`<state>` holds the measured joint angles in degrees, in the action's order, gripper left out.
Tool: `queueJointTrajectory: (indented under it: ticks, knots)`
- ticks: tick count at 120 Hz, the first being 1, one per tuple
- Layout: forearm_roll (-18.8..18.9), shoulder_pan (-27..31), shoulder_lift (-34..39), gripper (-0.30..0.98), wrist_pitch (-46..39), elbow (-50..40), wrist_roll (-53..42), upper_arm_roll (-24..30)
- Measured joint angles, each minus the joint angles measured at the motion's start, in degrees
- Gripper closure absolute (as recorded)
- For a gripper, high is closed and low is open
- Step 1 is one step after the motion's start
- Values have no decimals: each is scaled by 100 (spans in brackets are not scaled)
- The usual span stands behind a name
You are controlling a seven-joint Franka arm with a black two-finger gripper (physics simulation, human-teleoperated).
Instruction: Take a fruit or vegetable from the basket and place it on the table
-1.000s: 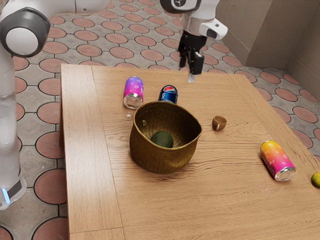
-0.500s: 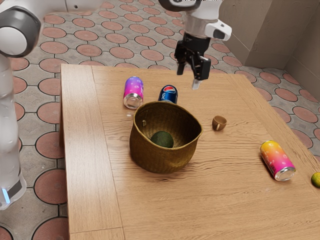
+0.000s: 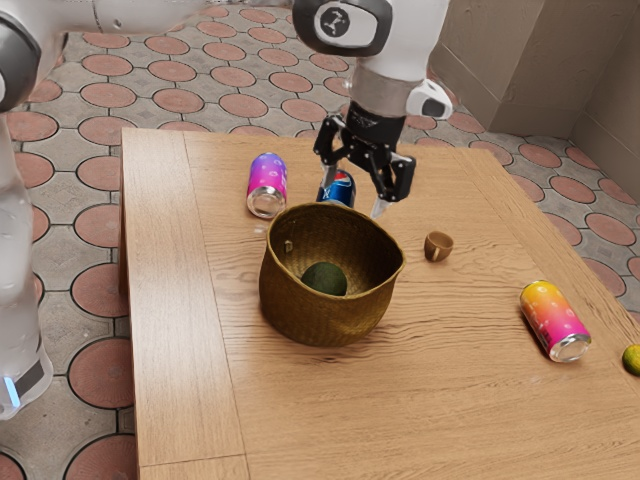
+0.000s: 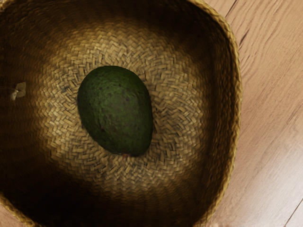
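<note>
Your gripper has its fingers spread apart with nothing between them, above and beyond the basket in the exterior view. The avocado sits inside the basket on its woven floor; from your fingertips it lies towards seven o'clock in the exterior view, and lower down. For its long axis, set your clock by the pale tag on the basket's inner wall: looking down with the tag at nine, the stem end points towards five and the broad end towards eleven. You would want to close across that line, over the narrower waist, though I can't tell whether your fingers are turned to suit. Centre over the fruit before descending, or a fingertip could catch the rim.
</note>
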<state>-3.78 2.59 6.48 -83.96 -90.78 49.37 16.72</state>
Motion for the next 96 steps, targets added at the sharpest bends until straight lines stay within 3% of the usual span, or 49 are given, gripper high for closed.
queueJointTrajectory:
  ticks: [40, 96]
  knots:
    - [10, 48, 656, 0, -1169, -1550, 1087, -58]
    - [1, 30, 582, 0, -1636, -1503, 1866, 87]
